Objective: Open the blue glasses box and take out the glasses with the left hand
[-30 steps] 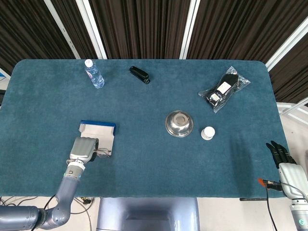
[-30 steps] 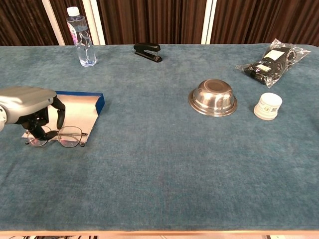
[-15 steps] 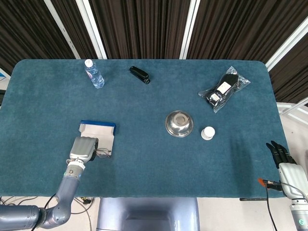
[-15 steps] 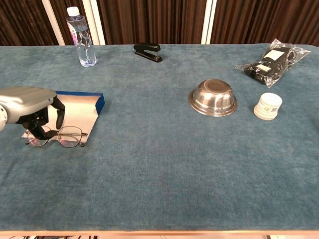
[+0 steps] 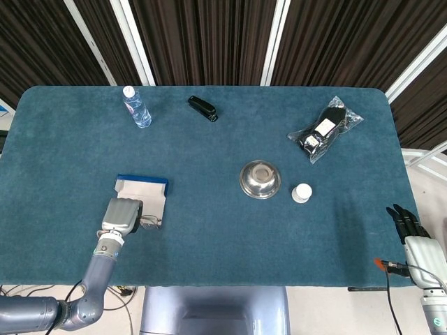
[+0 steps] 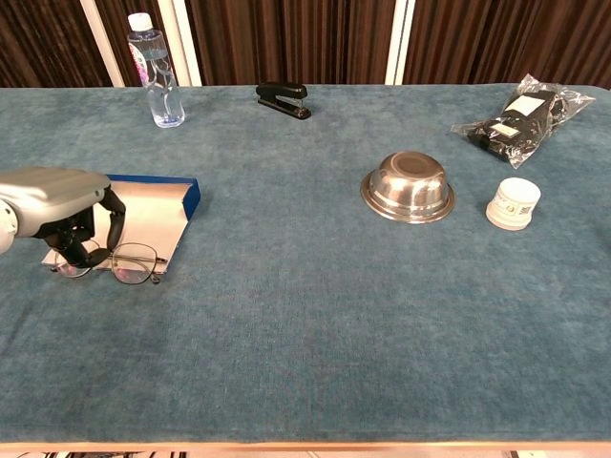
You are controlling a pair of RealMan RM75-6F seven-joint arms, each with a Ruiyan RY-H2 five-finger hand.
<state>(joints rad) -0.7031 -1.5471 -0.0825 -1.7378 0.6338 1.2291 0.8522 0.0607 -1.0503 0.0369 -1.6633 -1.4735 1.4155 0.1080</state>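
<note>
The blue glasses box [image 5: 144, 187] [image 6: 158, 205] lies open at the table's front left, its pale inside facing up. Thin wire-framed glasses [image 6: 122, 263] [image 5: 149, 222] sit over the box's near edge. My left hand [image 6: 59, 203] [image 5: 120, 215] hangs over the box's left part, and its dark fingers curl down around the left lens end of the glasses, gripping them. Whether the glasses still touch the cloth is unclear. Off the table's right front corner, my right hand [image 5: 411, 236] holds nothing, with its fingers stretched out; it is absent from the chest view.
A water bottle [image 6: 155, 72] and a black stapler [image 6: 283, 98] stand at the back. A steel bowl [image 6: 408, 186], a small white jar [image 6: 514, 202] and a bagged black item [image 6: 520, 113] lie to the right. Blue cloth covers the table [image 6: 305, 324].
My left hand and the glasses have stayed in place over the box's near edge. The right hand has not moved.
</note>
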